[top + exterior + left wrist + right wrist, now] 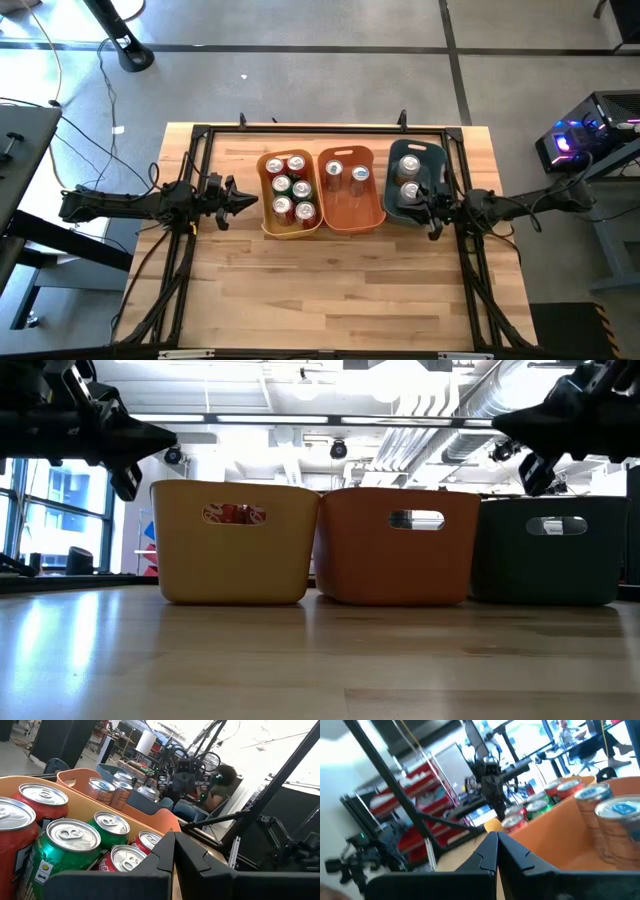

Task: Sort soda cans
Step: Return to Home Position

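- The left gripper (252,203) has its two dark fingers pressed together tip to tip, with nothing between them. This is plain in the left wrist view.
- It hangs above the table, pointing at the left wall of the yellow plastic bin (265,228). It is just beside that wall and not touching it.
- The right gripper (421,204) is likewise closed on nothing, and its fingers meet in a point in the right wrist view.
- It hangs above the left, near part of the dark teal plastic bin (393,212). In the low view it sits higher than the bin's rim.
- Six red and green aluminium soda cans (291,187) stand upright in the yellow bin, packed two by three with their silver tops up.
- The orange plastic bin (350,222) stands in the middle, its walls touching the yellow bin's.
- It holds a few upright copper-bodied aluminium soda cans (345,175), gathered toward its far end.
- Two silver-topped aluminium soda cans (410,178) stand upright in the teal bin, one behind the other.
- The three bins form a row across the far half of the pale wooden plank table (330,290).
- Both arms reach in level from the table's two sides.
- Beyond the table, the left wrist view shows a seated person (219,787) among equipment.
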